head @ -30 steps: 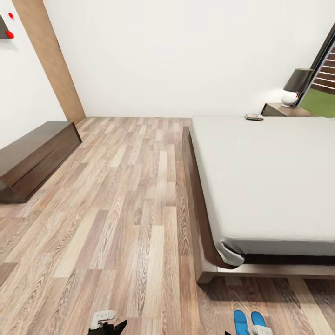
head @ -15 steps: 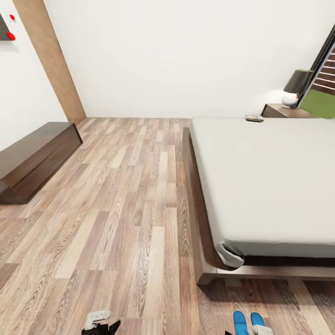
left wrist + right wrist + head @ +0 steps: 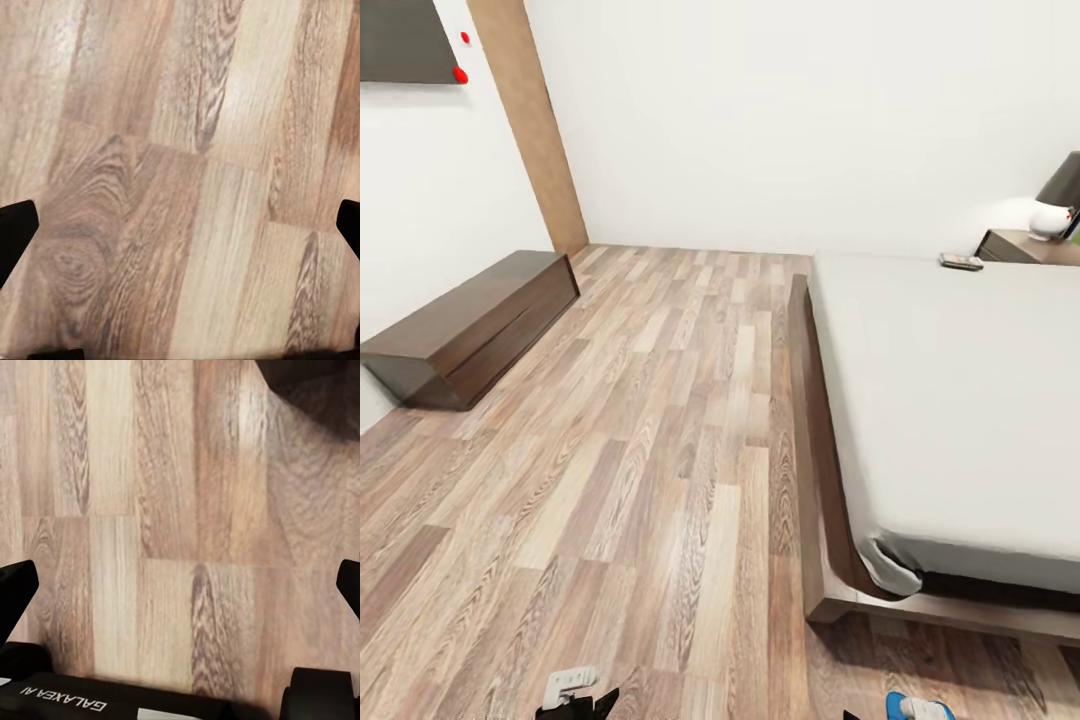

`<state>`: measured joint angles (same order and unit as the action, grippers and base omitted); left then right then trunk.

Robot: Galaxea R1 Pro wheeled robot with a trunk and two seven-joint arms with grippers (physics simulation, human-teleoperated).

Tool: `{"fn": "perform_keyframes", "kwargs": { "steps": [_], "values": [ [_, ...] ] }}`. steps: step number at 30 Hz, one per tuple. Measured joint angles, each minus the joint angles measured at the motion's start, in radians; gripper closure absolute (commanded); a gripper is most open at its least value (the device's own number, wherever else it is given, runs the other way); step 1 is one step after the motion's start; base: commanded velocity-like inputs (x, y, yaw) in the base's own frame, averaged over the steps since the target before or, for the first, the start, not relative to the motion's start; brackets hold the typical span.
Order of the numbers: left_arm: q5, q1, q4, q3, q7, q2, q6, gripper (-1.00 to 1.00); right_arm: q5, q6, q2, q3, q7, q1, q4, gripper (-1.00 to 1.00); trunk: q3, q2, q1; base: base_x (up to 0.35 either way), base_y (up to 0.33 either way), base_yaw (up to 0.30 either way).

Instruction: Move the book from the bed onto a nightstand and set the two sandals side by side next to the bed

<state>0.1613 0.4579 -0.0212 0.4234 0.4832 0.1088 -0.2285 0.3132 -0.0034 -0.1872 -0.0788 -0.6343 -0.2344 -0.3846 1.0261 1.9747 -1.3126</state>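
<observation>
My left gripper stands with its jaws wide apart over bare plank floor, gripping nothing. My right gripper is likewise spread and empty above the planks. The bed lies at my right, its dark frame resting on the floor. The book sits on the mattress at the far corner, just beside the nightstand, which carries a lamp. A blue sliver at the head view's lower edge is probably one sandal, near the bed's foot. A long dark bench stands along the left wall.
</observation>
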Motion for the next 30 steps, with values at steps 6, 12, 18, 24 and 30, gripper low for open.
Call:
{"fn": "perform_keyframes", "kwargs": {
  "steps": [6, 12, 18, 24, 30],
  "values": [
    [0.0, 0.0, 0.0, 0.0, 0.0, 0.0, 0.0, -1.0, 0.0, 0.0, 0.0, 0.001, 0.0, 0.0, 0.0, -1.0, 0.003, 0.0, 0.0, 0.0, 0.0, 0.268],
    [0.0, -0.001, 0.0, 0.0, 0.0, -0.001, 0.0, -1.0, 0.0, 0.0, 0.0, 0.001, 0.0, 0.0, 0.0, -1.0, 0.0, -0.014, 0.008, 0.0, 0.0, 0.25],
    [0.0, 0.0, 0.0, 0.0, 0.0, -0.002, 0.0, -1.0, 0.0, 0.0, 0.0, 0.001, 0.0, 0.0, 0.0, -1.0, -0.016, -0.056, 0.031, 0.0, 0.0, 0.164],
    [0.0, 0.0, 0.0, 0.0, 0.0, -0.003, 0.0, -1.0, 0.0, 0.0, 0.0, 0.002, 0.0, 0.0, 0.0, -1.0, -0.034, -0.098, 0.054, 0.0, 0.0, 0.019],
    [0.0, 0.0, 0.0, -0.001, 0.0, -0.004, 0.0, -1.0, 0.0, 0.0, 0.0, 0.003, 0.0, 0.0, 0.0, -1.0, -0.05, -0.133, 0.073, 0.0, 0.0, 0.001]
  ]
}}
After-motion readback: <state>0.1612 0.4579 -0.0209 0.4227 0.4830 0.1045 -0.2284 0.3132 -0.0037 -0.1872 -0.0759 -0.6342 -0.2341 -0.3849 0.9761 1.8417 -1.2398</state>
